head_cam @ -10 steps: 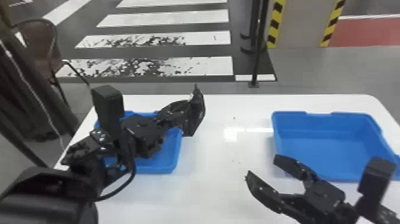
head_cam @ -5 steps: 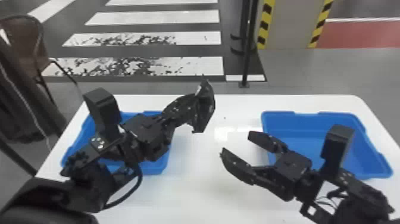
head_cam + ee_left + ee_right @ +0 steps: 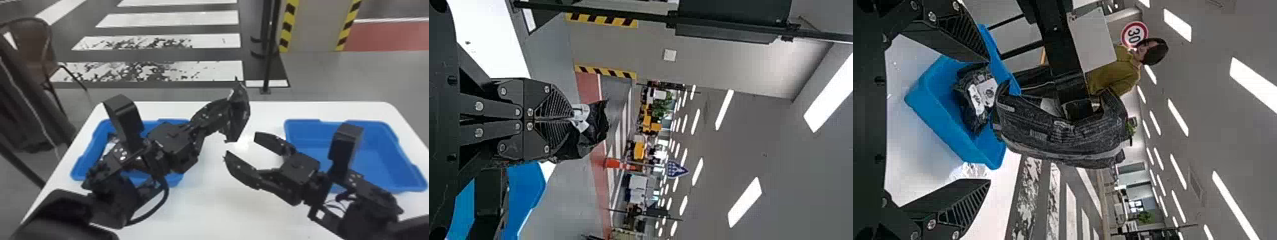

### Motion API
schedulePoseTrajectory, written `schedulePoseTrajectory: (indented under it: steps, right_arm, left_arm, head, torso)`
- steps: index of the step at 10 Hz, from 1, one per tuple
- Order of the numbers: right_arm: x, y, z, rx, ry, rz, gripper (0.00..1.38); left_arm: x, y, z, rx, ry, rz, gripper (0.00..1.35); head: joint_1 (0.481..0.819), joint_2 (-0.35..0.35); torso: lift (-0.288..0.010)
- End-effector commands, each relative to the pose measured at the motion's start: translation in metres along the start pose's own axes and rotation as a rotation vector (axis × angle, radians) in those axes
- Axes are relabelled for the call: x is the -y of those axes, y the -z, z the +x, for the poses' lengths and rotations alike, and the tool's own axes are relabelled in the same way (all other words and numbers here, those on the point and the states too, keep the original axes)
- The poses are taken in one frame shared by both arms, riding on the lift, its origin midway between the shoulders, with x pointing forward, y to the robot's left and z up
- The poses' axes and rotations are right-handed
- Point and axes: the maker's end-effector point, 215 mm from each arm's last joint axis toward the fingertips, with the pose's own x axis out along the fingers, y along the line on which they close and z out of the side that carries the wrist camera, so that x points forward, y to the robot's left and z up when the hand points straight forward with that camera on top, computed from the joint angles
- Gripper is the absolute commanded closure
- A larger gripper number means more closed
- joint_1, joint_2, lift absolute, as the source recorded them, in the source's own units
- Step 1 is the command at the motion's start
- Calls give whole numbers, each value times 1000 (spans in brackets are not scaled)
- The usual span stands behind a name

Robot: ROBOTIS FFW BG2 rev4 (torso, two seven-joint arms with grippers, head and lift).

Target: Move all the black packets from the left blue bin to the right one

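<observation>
The black two-fingered right gripper (image 3: pixel 240 146), empty and wide open, has advanced up-left toward the crinkled black packet (image 3: pixel 238 116), which the closed black two-fingered left gripper (image 3: pixel 573 119) clamps at frame centre, indicating probable handover before deposit in the rectangular blue bin (image 3: pixel 380 162) at right

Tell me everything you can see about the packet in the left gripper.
The packet is black, crumpled and shiny like thin plastic, with a white patch beside the fingertips. The left gripper pinches it at one edge. It is held above the white table, between the blue bins' positions, with a gap to the open right gripper.
</observation>
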Motion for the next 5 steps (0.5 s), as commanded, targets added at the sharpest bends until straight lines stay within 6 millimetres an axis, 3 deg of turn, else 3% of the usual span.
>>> schedulePoseTrajectory:
  steps: [1,4,5]
  right_arm:
    - [15,-8,2,18,32,-30,165]
    - [24,-25,5,44,47,-62,173]
    - [25,-23,6,39,50,-61,289]
  left_arm:
    - [12,-3,5,11,29,-11,1211]
    - [22,-4,10,9,54,-19,1211]
    - [23,-3,11,7,57,-23,1211]
  head:
    - [695,70]
    - [695,26]
    - [695,22]
  torso:
    - [-140]
    - [-140]
    - [-140]
